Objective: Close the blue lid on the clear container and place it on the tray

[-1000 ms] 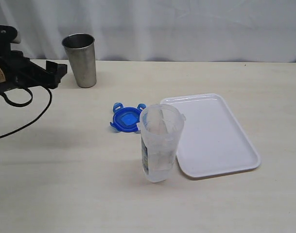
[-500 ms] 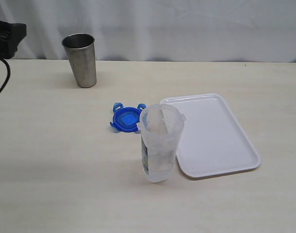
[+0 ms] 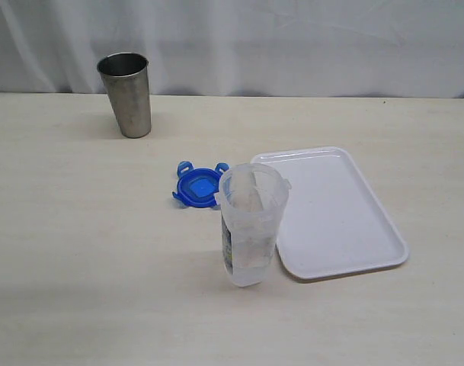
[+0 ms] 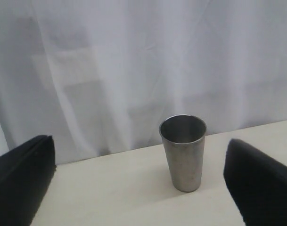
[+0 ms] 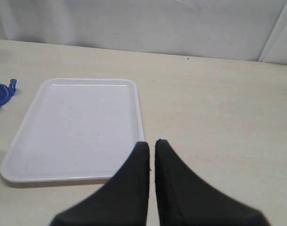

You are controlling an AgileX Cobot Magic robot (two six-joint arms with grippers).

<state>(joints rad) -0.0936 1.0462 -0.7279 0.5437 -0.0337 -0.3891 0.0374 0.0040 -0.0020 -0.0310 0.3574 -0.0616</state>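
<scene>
Container [image 3: 251, 229], centre frame: likely light, slick; grip mid-wall. Lid [image 3: 197, 187]: probably stiff, pinch a flap. Left gripper [image 4: 139, 183] wide, right gripper [image 5: 151, 155] closed.

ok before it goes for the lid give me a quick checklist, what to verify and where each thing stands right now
1. Clear container standing, mouth uncovered: ok.
2. Blue lid lying on the table by the container, nothing on it: ok.
3. Lid right way up: cannot tell.
4. Tray bare, room for the container: ok.
5. Left tool open, holding nothing: ok.
6. Right tool open for a grasp: not ok, it is shut.
</scene>
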